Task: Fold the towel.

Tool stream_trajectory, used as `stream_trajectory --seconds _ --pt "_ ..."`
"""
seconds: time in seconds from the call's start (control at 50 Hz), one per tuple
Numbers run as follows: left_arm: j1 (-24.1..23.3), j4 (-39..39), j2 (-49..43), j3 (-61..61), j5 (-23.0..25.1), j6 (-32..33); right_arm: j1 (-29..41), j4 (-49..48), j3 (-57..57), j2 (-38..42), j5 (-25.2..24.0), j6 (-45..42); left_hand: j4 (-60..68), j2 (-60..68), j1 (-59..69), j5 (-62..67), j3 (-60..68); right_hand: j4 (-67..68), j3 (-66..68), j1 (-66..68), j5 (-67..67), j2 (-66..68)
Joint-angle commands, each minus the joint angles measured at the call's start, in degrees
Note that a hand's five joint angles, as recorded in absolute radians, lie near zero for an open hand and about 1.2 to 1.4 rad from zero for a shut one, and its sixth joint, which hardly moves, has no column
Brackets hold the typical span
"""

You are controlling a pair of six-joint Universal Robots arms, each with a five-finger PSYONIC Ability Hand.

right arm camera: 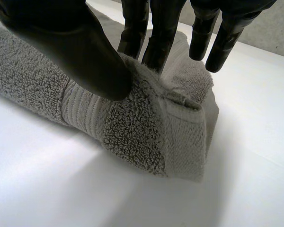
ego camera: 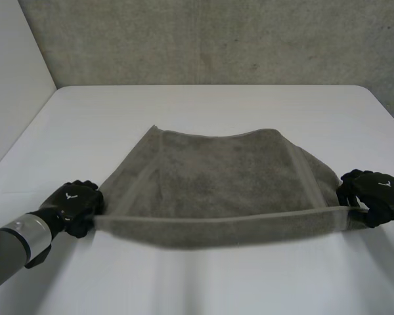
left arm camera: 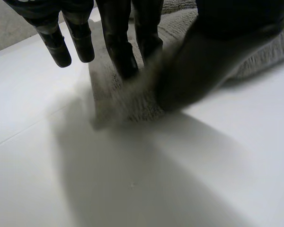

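A grey towel (ego camera: 223, 180) lies spread on the white table (ego camera: 203, 105), its near edge lifted and stretched taut between my two hands. At the near left corner my left hand (ego camera: 75, 205) is shut on the towel; its wrist view has the thumb (left arm camera: 194, 61) pressing the cloth (left arm camera: 132, 94) against the fingers (left arm camera: 118, 42). My right hand (ego camera: 374, 195) holds the near right corner. There the thumb (right arm camera: 80, 52) and fingers (right arm camera: 156, 33) pinch a bunched fold of towel (right arm camera: 146, 127) just above the table.
A grey wall (ego camera: 217, 39) rises behind the table's far edge. Bare white tabletop lies in front of the towel and on both sides of it.
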Motion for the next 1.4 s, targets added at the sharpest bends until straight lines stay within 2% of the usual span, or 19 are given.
stream_trajectory --seconds 0.02,0.1,0.2,0.26,0.3,0.32,0.36,0.38,0.46,0.62,0.74,0.9,1.1,1.26,1.36,1.4 --pt "0.41 -0.56 -0.44 1.59 0.11 -0.09 -0.27 1.22 -1.45 -1.58 -0.14 0.16 -2.88 6.9 7.12 7.4 -2.46 -3.42 -0.43 5.46 4.33 5.48" --pt "0.5 -2.06 3.7 2.3 0.02 -0.44 -1.41 3.16 -2.69 -3.34 -1.02 -0.72 -2.88 6.9 7.12 7.4 -2.46 -3.42 -0.43 5.46 4.33 5.48" --pt "0.94 -7.23 15.97 3.43 2.65 -1.32 -2.82 6.93 -6.72 -9.39 -6.81 -0.72 -2.88 6.9 7.12 7.4 -2.46 -3.42 -0.43 5.46 4.33 5.48" --pt "0.85 -8.56 19.34 4.14 3.28 -2.29 -2.99 7.99 -8.4 -10.9 -8.06 -0.45 -2.88 6.9 7.12 7.4 -2.46 -3.42 -0.43 5.46 4.33 5.48" --pt "0.59 -10.05 24.77 6.07 3.63 -6.57 -3.0 10.53 -12.08 -13.44 -9.54 0.07 -2.88 6.9 7.12 7.4 -2.46 -3.42 -0.43 5.46 4.33 5.48" --pt "0.58 -10.05 24.79 6.08 3.63 -6.59 -2.99 10.54 -12.1 -13.45 -9.55 0.07 -2.88 6.9 7.12 7.4 -2.46 -3.42 -0.43 5.46 4.33 5.48" --pt "0.32 -10.4 28.56 8.61 3.72 -12.19 -2.82 13.52 -16.03 -14.94 -10.08 0.95 -2.88 6.9 7.12 7.4 -2.46 -3.42 -0.43 5.46 4.33 5.48" --pt "0.32 -10.41 28.57 8.63 3.72 -12.22 -2.82 13.53 -16.05 -14.94 -10.08 0.95 -2.88 6.9 7.12 7.4 -2.46 -3.42 -0.43 5.46 4.33 5.48" --pt "0.23 -10.49 31.64 12.57 3.89 -19.23 -2.03 15.73 -21.83 -15.12 -10.17 3.58 -2.88 6.9 7.12 7.4 -2.46 -3.42 -0.43 5.46 4.33 5.48" --pt "-0.56 -11.02 30.95 19.16 3.72 -21.01 2.36 15.47 -30.19 -14.68 -9.9 10.08 -2.88 6.9 7.12 7.4 -2.46 -3.42 -0.43 5.46 4.33 5.48" --pt "-0.47 -11.2 26.91 20.75 3.37 -21.01 3.68 13.63 -32.48 -13.11 -9.29 10.8 -2.88 6.9 7.12 7.4 -2.46 -3.42 -0.43 5.46 4.33 5.48" --pt "-1.96 -12.78 26.9 21.11 3.1 -20.92 4.74 12.39 -36.0 -11.43 -7.88 10.71 -2.88 6.9 7.12 7.4 -2.46 -3.42 -0.43 5.46 4.33 5.48" --pt "-2.58 -14.88 27.69 14.01 3.89 -20.48 5.27 10.72 -30.55 -12.92 -7.53 10.09 -2.88 6.9 7.12 7.4 -2.46 -3.42 -0.43 5.46 4.33 5.48" --pt "-0.21 -15.15 33.14 7.66 5.91 -20.39 2.1 13.18 -24.66 -15.29 -9.37 3.77 -2.88 6.9 7.12 7.4 -2.46 -3.42 -0.43 5.46 4.33 5.48" --pt "4.45 -15.24 36.84 8.8 8.9 -20.74 -4.22 15.38 -25.63 -16.26 -10.6 2.01 -2.88 6.9 7.12 7.4 -2.46 -3.42 -0.43 5.46 4.33 5.48" --pt "5.5 -15.24 38.15 12.82 11.26 -21.18 -5.45 15.73 -27.64 -16.09 -13.92 2.53 -2.88 6.9 7.12 7.4 -2.46 -3.42 -0.43 5.46 4.33 5.48"
